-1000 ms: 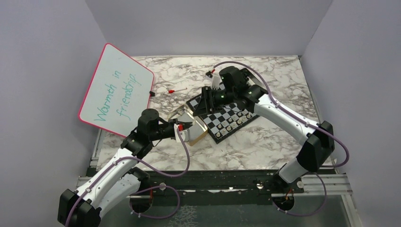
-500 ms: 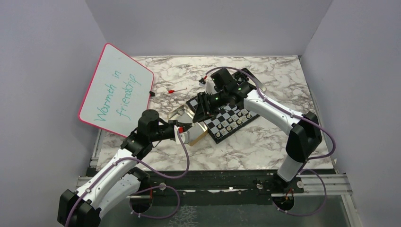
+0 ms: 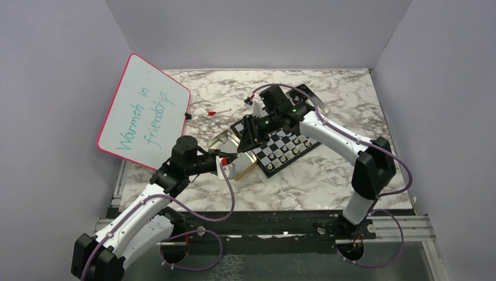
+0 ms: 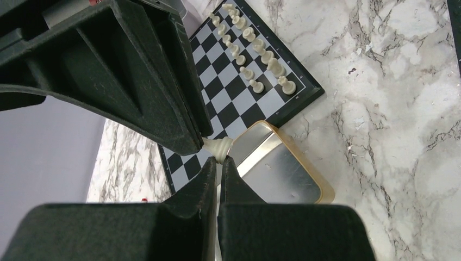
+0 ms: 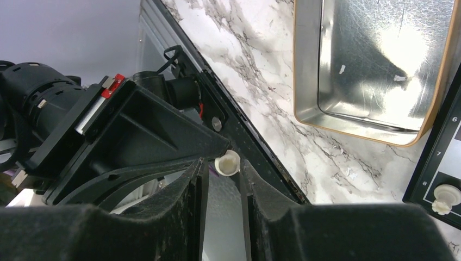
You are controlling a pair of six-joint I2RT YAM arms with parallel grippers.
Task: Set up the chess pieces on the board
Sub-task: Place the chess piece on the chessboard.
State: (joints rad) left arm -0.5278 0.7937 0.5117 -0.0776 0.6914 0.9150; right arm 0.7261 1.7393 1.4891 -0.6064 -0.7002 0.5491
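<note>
Pale and whitish, a single chess piece (image 4: 217, 148) is pinched at the very tips of the left gripper (image 4: 218, 162), whose jaws are clenched on it with only a sliver of gap behind. The right gripper (image 5: 220, 164) meets it head-on. Its jaws stand slightly parted on either side of the piece; one finger touches it in the left wrist view, while a thin gap shows at the other in the right wrist view. Beneath the two sets of jaws lies an open metal tin (image 4: 274, 174), silver inside with a gold rim, on the marble table (image 4: 391, 114). Just past the tin, ahead of the left jaws, is the board (image 4: 307, 90), with rows of pale pieces (image 4: 255, 49) lined along one edge. Behind the left jaws and well apart from them, a pink-framed whiteboard (image 3: 143, 111) stands by the wall.
</note>
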